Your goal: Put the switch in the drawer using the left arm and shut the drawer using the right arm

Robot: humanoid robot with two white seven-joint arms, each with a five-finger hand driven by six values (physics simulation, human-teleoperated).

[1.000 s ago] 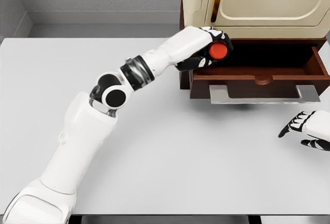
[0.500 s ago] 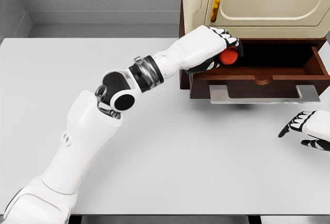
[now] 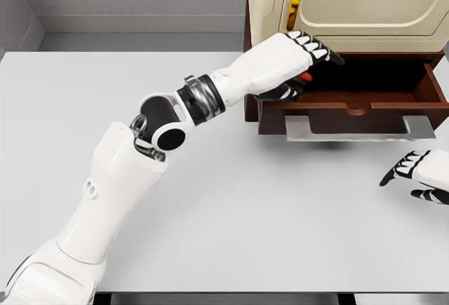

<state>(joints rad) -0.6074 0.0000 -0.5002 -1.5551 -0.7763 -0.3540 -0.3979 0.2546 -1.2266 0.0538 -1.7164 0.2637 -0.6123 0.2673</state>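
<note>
While the left hand (image 3: 303, 63) reaches over the left end of the open dark-brown wooden drawer (image 3: 351, 93), its fingers are stretched out flat, with only a sliver of the red round switch (image 3: 306, 78) showing beneath the palm; whether they grip it I cannot tell. Relaxed and empty, the right hand (image 3: 419, 177) rests on the pale grey bench (image 3: 231, 200).

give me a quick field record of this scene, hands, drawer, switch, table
left hand: white and black five-finger left hand over the left end of the open drawer, fingers extended
switch: red switch, only a sliver visible under that hand; whether it is still gripped is unclear
drawer: dark brown wooden drawer pulled open, grey metal handle at the front
cabinet: cream cabinet above the drawer
right hand: right hand resting open on the grey table, lower right
</note>
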